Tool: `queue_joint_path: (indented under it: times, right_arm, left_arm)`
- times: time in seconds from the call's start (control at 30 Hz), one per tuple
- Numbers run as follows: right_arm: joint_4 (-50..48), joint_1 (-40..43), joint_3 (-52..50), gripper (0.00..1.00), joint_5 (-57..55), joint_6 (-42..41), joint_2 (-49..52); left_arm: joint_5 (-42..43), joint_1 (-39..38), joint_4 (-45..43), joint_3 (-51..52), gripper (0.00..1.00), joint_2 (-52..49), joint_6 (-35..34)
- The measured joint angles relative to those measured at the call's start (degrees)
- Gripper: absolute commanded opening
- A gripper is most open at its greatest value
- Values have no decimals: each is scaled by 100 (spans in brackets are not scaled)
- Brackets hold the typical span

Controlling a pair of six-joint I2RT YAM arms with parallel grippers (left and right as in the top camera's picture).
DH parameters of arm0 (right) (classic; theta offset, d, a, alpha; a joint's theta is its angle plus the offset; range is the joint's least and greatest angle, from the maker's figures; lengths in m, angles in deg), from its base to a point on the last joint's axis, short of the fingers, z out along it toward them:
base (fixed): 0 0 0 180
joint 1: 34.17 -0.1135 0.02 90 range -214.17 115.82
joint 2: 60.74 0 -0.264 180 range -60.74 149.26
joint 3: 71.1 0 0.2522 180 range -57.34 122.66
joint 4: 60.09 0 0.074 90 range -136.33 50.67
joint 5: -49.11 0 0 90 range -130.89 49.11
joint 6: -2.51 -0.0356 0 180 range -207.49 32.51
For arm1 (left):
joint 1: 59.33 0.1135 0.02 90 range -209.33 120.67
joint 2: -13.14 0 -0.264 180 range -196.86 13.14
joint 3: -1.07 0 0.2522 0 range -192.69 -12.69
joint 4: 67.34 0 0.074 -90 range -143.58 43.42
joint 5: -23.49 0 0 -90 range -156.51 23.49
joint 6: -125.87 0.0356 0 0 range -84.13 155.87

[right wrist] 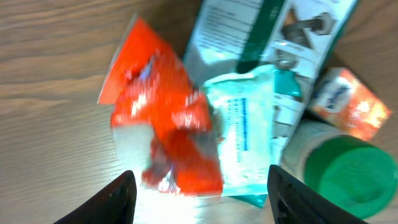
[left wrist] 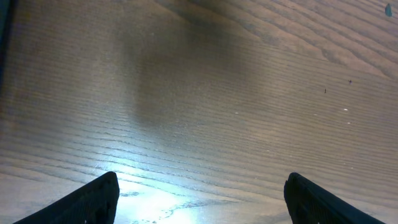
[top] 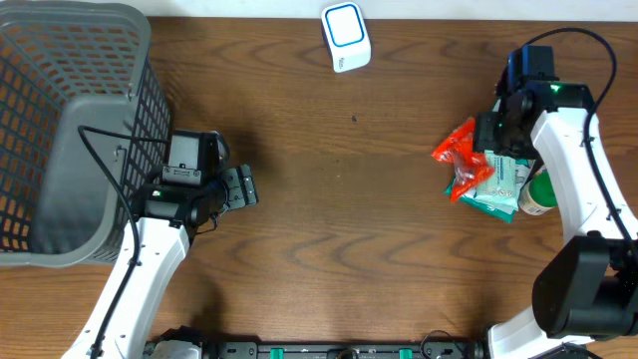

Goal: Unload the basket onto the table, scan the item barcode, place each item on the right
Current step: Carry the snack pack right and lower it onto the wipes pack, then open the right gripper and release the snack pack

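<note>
A red crinkly packet (top: 461,150) lies at the left edge of a small pile of items on the right of the table. My right gripper (top: 495,130) hovers over that pile. In the right wrist view the red packet (right wrist: 168,124) looks blurred and sits just beyond the right gripper (right wrist: 200,177), whose jaws stand open with nothing clamped between them. No barcode is readable on it. The white scanner (top: 346,37) with a blue-ringed face stands at the back centre. My left gripper (top: 244,186) is open over bare wood (left wrist: 202,180), far from the items.
The pile also holds a teal packet (right wrist: 249,137), a white-and-green box (right wrist: 267,31), a small orange box (right wrist: 351,102) and a green-lidded bottle (right wrist: 348,174). A grey mesh basket (top: 60,130) fills the far left.
</note>
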Motion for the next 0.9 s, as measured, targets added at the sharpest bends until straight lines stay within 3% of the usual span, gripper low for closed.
queue_joint_path:
  times: [0.07, 0.23, 0.43, 0.8, 0.9]
  right_arm:
    - [-2, 0, 0, 54, 238, 39, 0]
    - [-111, 0, -50, 17, 863, 251, 11]
    - [-490, -22, -378, 16, 1388, 396, 11]
    - [-3239, -37, -2413, 13, 962, 614, 20]
    - [-3558, -37, -2616, 16, 920, 619, 9]
  left_arm:
    - [-2, 0, -2, 0, 85, 0, 0]
    - [-2, 0, -2, 0, 85, 0, 0]
    - [0, 0, -2, 0, 85, 0, 0]
    - [0, 0, 2, 0, 85, 0, 0]
    - [0, 0, 0, 0, 85, 0, 0]
